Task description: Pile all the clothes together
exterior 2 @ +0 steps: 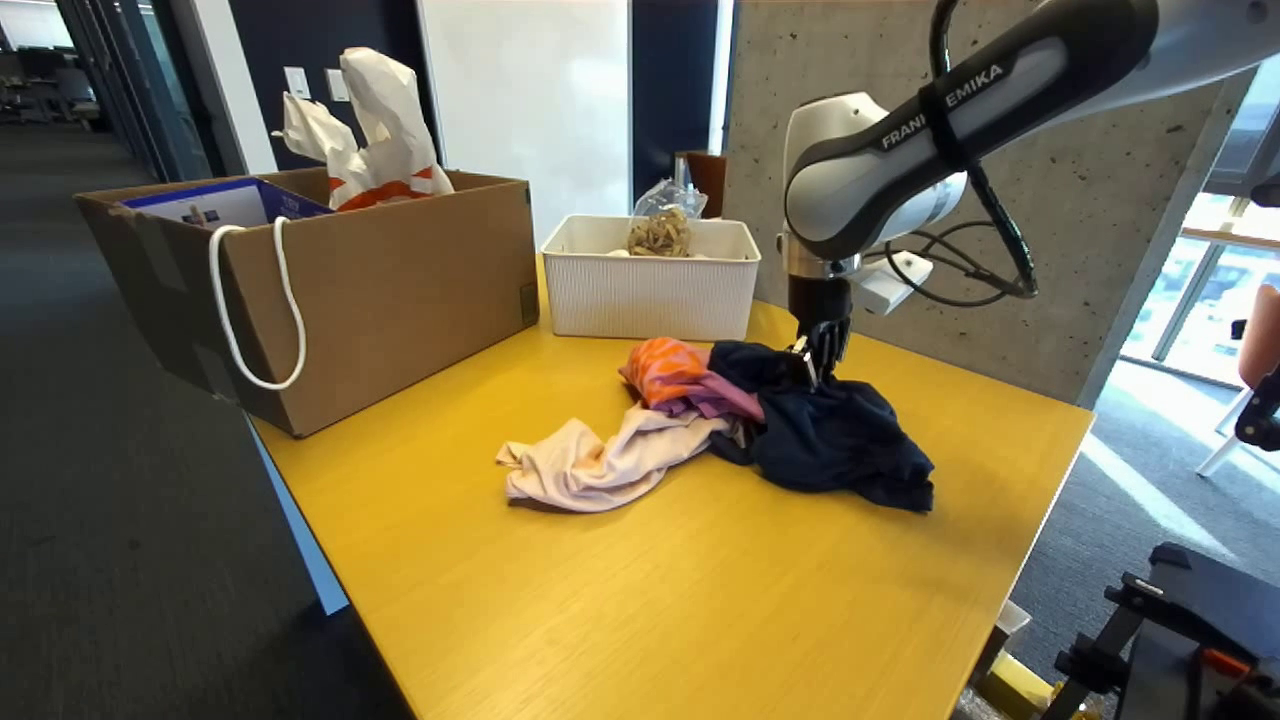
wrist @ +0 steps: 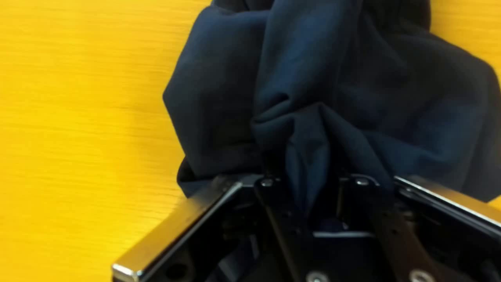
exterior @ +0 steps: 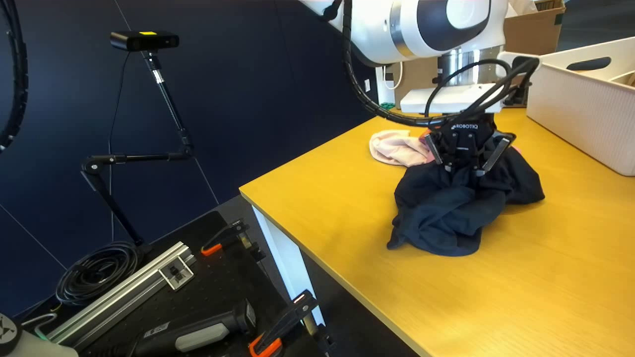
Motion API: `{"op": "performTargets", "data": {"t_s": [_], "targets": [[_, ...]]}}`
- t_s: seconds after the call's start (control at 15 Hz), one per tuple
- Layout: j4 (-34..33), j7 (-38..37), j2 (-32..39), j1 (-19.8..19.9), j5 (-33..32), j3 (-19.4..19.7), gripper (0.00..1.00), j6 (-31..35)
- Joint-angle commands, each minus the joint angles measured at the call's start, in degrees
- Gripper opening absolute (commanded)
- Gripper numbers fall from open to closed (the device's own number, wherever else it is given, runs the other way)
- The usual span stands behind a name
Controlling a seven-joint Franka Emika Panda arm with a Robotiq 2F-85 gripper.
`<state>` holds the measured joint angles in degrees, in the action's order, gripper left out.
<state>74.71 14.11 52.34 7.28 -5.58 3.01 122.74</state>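
Yellow tabletop point(exterior 2: 640, 600) spreads beneath the gripper point(exterior: 464, 171); a white bin point(exterior 2: 650, 300) stands near it. Directly under the gripper lies the navy garment point(exterior 2: 840, 445), a fold of it still between the opening fingers. Near the gripper, touching the garment, lie a pale pink cloth point(exterior 2: 600, 465) and a smaller orange-and-purple bundle point(exterior 2: 680, 378).

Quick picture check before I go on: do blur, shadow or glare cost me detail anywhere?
Wrist view: the navy cloth looks soft, some folds sinking to near black, while metal edges on the gripper shine. In an exterior view: the near part of the yellow table washes out pale. In an exterior view: bright light streaks the floor beyond the table.
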Motion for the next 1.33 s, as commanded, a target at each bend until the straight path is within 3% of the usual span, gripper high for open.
{"op": "performTargets", "data": {"t_s": [0.0,0.33,0.47,0.73,1.07,1.2,1.27], "targets": [[3.53,-1.35,-7.17,-2.29,-2.29,0.48,0.66,-4.09],[-9.48,-2.48,-3.67,-6.32,-5.15,0.28,0.99,-18.04],[-15.28,1.50,-1.18,-7.87,-7.67,-0.18,1.00,-26.33],[-23.31,10.53,4.23,-9.36,-8.99,-2.52,1.00,-35.04],[-25.61,20.49,9.58,-12.36,-14.58,-2.67,1.00,-31.71],[-21.46,21.81,8.38,-14.36,-17.32,-2.03,1.00,-26.83],[-18.07,19.08,5.98,-15.03,-17.40,-1.96,1.00,-26.14]]}}
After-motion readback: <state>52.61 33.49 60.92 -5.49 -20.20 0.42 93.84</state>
